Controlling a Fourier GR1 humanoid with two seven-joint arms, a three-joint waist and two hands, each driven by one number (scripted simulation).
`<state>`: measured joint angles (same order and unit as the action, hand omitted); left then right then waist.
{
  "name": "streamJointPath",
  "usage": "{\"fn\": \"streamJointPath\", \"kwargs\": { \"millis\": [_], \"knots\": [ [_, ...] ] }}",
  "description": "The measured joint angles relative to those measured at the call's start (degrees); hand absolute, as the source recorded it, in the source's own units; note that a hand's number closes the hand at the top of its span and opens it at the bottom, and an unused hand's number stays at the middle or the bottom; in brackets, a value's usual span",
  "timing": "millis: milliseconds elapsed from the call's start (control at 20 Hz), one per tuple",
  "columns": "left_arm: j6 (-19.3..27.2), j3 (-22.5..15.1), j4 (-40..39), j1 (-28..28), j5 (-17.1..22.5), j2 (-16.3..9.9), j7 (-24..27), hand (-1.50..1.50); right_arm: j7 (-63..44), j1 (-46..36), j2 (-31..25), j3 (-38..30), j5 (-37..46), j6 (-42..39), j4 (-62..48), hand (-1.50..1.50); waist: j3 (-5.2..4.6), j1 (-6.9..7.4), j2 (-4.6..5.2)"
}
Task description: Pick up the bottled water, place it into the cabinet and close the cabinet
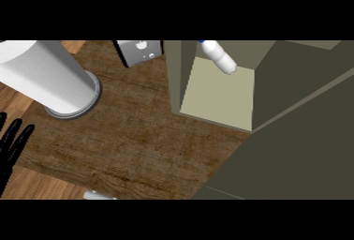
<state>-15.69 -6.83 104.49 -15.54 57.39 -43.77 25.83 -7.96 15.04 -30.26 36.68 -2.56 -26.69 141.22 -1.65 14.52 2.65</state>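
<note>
The bottled water [220,57], white with a blue cap, leans inside the olive cabinet [220,96] at the back of its pale shelf, seen from above. The cabinet's door [297,154] hangs open and fills the lower right of the head view. My left hand [10,143] rests at the left edge with straight fingers pointing up, far from the cabinet and holding nothing. My right hand does not show anywhere in the view.
A tall white cylinder [43,70] on a round grey base stands at the upper left of the dark wooden counter [131,140]. A grey wall plate [140,51] sits at the back. A small pale object [97,195] peeks in at the lower edge.
</note>
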Motion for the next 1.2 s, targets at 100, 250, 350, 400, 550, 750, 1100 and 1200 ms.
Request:
{"fn": "streamJointPath", "kwargs": {
  "millis": [100,250,350,400,550,750,1100,1200],
  "knots": [
    [-0.16,0.16,-0.08,0.24,0.19,-0.05,-0.03,-1.50,-0.31,0.01,0.77,0.19,-1.30,-0.04,-0.56,1.50,0.05,0.29,0.46],
    [-0.75,0.33,-0.22,0.54,0.38,-0.19,0.00,-1.50,-0.55,-0.26,1.60,0.26,-3.65,-0.59,-1.46,1.50,0.10,1.30,1.12],
    [-0.94,0.61,-0.21,0.99,0.45,-0.35,0.01,-1.50,-0.73,-0.33,2.18,0.19,-5.35,-0.84,-2.10,1.50,0.16,1.71,1.47],
    [-1.09,0.72,-0.34,1.09,0.48,-0.46,0.00,-1.50,-0.84,-0.49,2.69,0.17,-6.16,-0.78,-2.50,1.50,0.19,1.88,1.58],
    [-1.57,0.89,-0.57,1.30,0.61,-0.61,-0.04,-1.50,-1.95,-2.11,5.53,-0.29,-8.87,0.92,-4.10,1.50,0.24,2.14,1.73],
    [-1.92,1.15,-1.08,1.55,0.86,-0.81,-0.21,-1.50,-5.09,-5.39,7.80,-0.85,-11.91,1.51,-6.16,1.50,0.32,1.78,1.54],
    [-2.42,1.53,-2.24,1.82,1.33,-1.07,-0.61,-1.50,-11.96,-16.29,8.97,-5.34,-13.03,0.47,-11.20,1.50,0.33,1.26,0.70],
    [-2.55,1.66,-2.62,1.91,1.48,-1.08,-0.65,-1.50,-13.78,-19.75,9.57,-6.79,-13.59,0.37,-13.64,1.50,0.35,1.18,0.57]
  ]
}}
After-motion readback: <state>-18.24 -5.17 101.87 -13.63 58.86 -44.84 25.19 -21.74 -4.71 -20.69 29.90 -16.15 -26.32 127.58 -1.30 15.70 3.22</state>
